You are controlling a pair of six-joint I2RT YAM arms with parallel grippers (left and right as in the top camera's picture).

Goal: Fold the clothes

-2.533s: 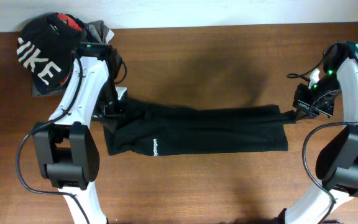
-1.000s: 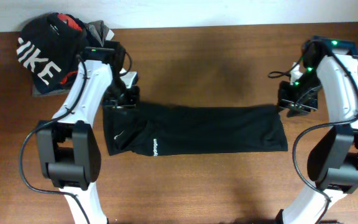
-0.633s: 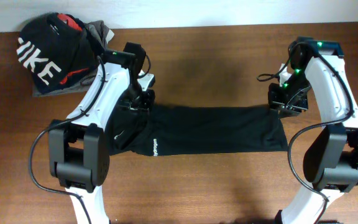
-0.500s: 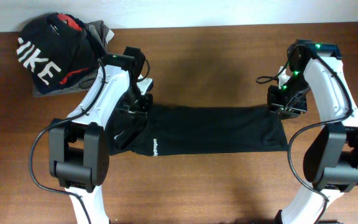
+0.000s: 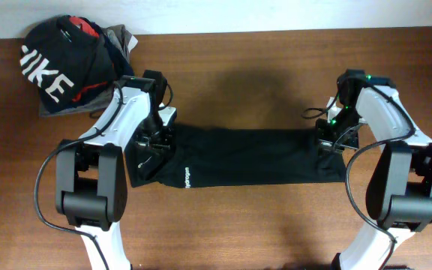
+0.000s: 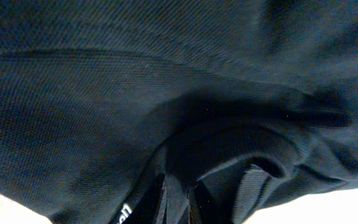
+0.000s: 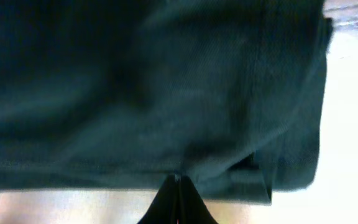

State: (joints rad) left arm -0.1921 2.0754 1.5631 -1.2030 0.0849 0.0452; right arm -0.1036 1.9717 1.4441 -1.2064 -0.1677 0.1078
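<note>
Your left gripper (image 5: 154, 144) rests on the waistband end of the leggings (image 5: 253, 157). In the left wrist view its fingers stand nearly together with a ridge of black cloth bunched around them; treat this as clenched on a fold of the fabric. Your right gripper (image 5: 328, 142) rests on the ankle end, close to the far long edge. In the right wrist view its fingertips meet in a point at the hem, pinching the cloth.

The leggings lie flat and lengthwise across the middle of the table (image 5: 276, 225). The waistband is toward the left arm, and the small white lettering (image 5: 187, 178) is near the front edge.

Both grips sit toward the far side of the garment, one at each end. Judge this as a paired hold: it keeps the stretchy cloth taut along its length, and lets you carry one edge over the other without the middle sagging.

The pile of other garments (image 5: 66, 64) lies at the far left corner, apart from the leggings; leave it alone.
</note>
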